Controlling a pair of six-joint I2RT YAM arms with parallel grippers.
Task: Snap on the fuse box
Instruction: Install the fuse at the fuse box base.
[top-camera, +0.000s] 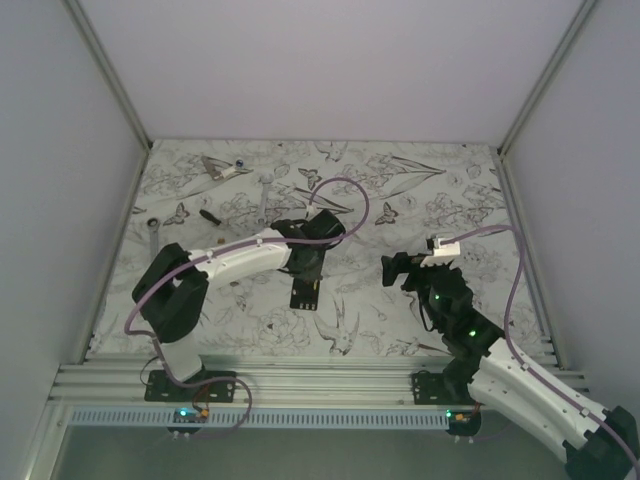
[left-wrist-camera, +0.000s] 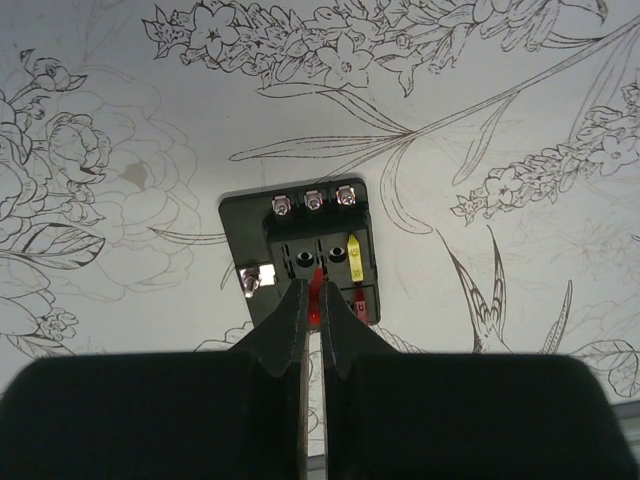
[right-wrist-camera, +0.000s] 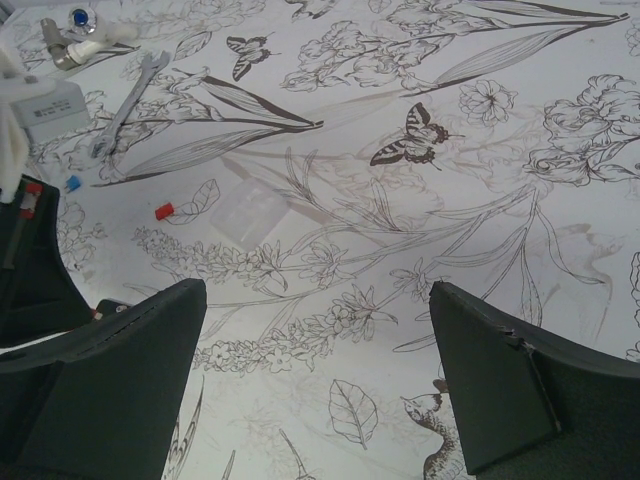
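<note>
The left fingers hide the far edge of the fuse box.

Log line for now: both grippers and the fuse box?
left gripper: shut, tips at red fuse in fuse box | right gripper: open, empty, over table | fuse box: flat on table

Left arm stretched forward, its jaws pressed together, right arm bent, its jaws spread wide.

The fuse box lies on the tabletop near its middle, directly beneath the left tool, with the right tool off to its right and a wrench behind it.
</note>
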